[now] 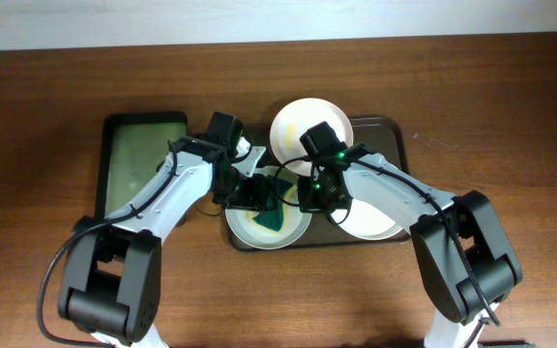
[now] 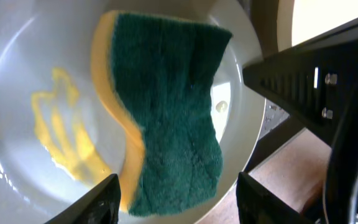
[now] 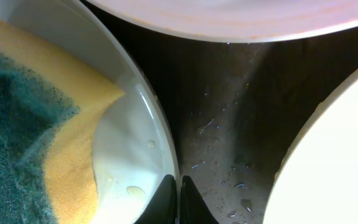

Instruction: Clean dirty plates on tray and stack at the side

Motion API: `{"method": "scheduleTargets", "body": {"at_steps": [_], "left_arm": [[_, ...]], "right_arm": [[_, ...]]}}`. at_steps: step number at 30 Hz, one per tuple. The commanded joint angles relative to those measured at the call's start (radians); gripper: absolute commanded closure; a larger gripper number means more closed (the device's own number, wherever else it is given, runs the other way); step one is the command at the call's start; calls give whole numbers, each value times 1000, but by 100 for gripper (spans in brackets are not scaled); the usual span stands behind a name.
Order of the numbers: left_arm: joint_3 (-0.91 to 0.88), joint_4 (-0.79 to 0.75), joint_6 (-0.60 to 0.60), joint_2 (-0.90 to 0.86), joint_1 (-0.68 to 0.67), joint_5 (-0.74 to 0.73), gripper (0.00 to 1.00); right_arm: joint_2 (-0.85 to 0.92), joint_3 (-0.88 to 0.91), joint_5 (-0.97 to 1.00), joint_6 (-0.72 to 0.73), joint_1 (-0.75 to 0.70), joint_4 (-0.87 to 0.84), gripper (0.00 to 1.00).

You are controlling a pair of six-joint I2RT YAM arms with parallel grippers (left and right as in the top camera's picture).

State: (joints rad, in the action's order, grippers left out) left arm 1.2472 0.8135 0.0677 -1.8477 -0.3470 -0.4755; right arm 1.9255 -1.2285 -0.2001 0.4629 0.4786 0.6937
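Note:
Three white plates lie on the dark brown tray. The front-left plate carries a green and yellow sponge and a yellow smear. My left gripper is open just above that plate, its fingers apart on either side of the sponge's near end. My right gripper is shut on the same plate's right rim, its fingertips pinching the edge. A second plate lies at the back and a third at the right.
A smaller black tray with a greenish inside sits to the left of the brown tray on the wooden table. The wet tray floor shows between the plates. The right arm crosses close beside my left gripper.

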Motion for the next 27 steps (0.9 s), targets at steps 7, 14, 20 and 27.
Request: {"method": "scheduleTargets", "body": {"at_steps": [7,14,20,27], "left_arm": [[-3,-51,-24,-58,-52,-63,45],[-3,-77,4,-60,-83,56,49],[-3,-133,103,-135,-83,79,65],[-2,-108,103,-148,-69,300,100]], "right_arm": [[8,-4,-2,-13,-3,-4,96],[8,-4,-2,-13,-3,-3,96],[8,-4,-2,-13,-3,-3,96],[8,-4,2,-13,-3,-3,96]]}}
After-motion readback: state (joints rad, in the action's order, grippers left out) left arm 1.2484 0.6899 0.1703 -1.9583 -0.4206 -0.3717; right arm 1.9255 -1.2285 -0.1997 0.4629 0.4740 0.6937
